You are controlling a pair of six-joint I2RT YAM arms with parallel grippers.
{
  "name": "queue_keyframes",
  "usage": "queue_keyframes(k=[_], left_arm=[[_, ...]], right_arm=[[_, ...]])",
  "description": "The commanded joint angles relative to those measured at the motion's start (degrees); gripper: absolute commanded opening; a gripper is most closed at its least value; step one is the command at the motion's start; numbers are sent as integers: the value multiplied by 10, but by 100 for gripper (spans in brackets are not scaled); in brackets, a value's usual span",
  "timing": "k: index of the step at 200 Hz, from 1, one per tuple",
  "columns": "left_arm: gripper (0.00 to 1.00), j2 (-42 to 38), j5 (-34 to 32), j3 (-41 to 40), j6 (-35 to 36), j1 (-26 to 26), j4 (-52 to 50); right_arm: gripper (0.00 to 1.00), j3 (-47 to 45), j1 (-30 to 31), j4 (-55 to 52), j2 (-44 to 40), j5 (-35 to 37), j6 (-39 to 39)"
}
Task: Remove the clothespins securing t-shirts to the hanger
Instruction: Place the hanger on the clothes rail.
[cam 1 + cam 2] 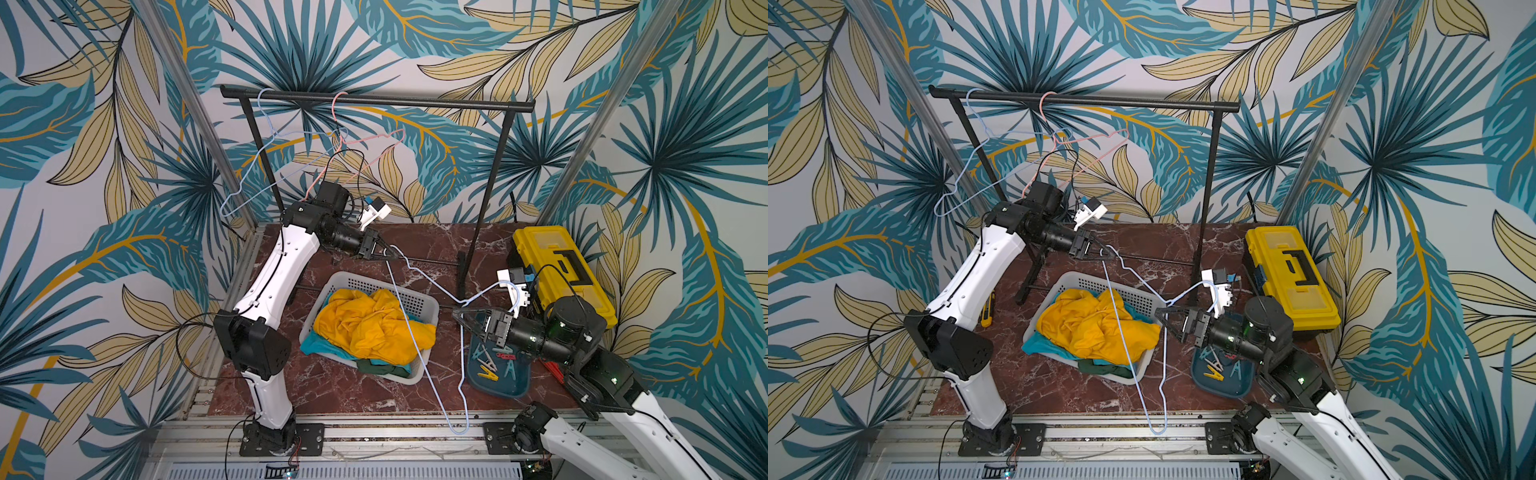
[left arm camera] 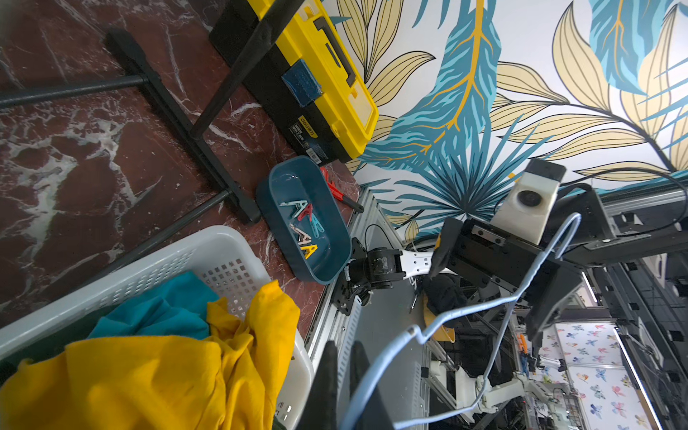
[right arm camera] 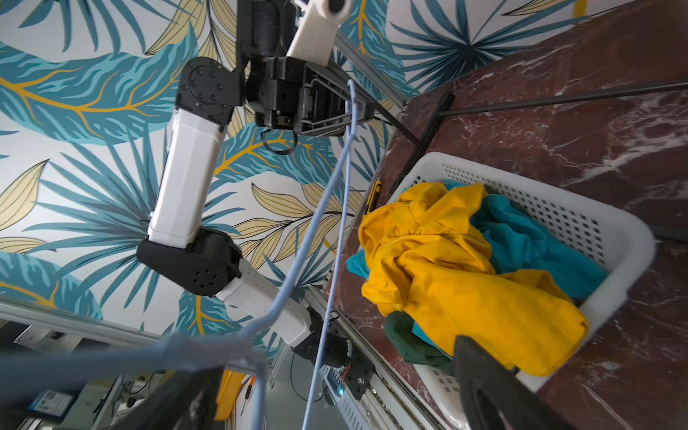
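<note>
In both top views we see the task's things already apart. The clothespins lie loose in a teal tray at about 4 o'clock from the white basket. The t-shirts are heaped in that basket, yellow on top, turquoise and dark green beneath. We judge the unclipping itself finished, so what is left is the bare light-blue hanger held between the arms. The left gripper is pinched closed on one shoulder corner of it. The right gripper stands with its jaws wide at the hanger's neck and grips nothing, and the right wrist view shows its two fingers far apart. From the left gripper the hanger's top arm runs toward 4 o'clock to the neck, and the hook curls just beside the right wrist camera. The bottom bar slants toward 5 o'clock, over the yellow shirt, to a corner near the front rail of the frame. The black clothes rail, with two empty hangers on it, lies at 12 o'clock from both grippers. We judge that any rehanging turns on the hook. It sits about half a hanger-length from the only grip, nearer the right arm, and we think it is likely to swing.
</note>
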Motion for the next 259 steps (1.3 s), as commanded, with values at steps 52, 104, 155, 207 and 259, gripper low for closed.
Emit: queue_keyframes(k=[52, 104, 155, 207, 259], left_arm=[[0, -19, -31, 11, -10, 39, 19], [0, 0, 40, 42, -75, 38, 90], [0, 14, -27, 74, -85, 53, 98], [0, 5, -60, 63, -104, 103, 125], [0, -9, 22, 2, -302, 70, 406]], right_arm=[[100, -11, 2, -92, -102, 191, -37], [100, -28, 3, -25, -43, 40, -7], [100, 28, 3, -18, 46, -79, -31], [100, 15, -1, -39, -44, 34, -29], [100, 55, -1, 95, 98, -174, 5]])
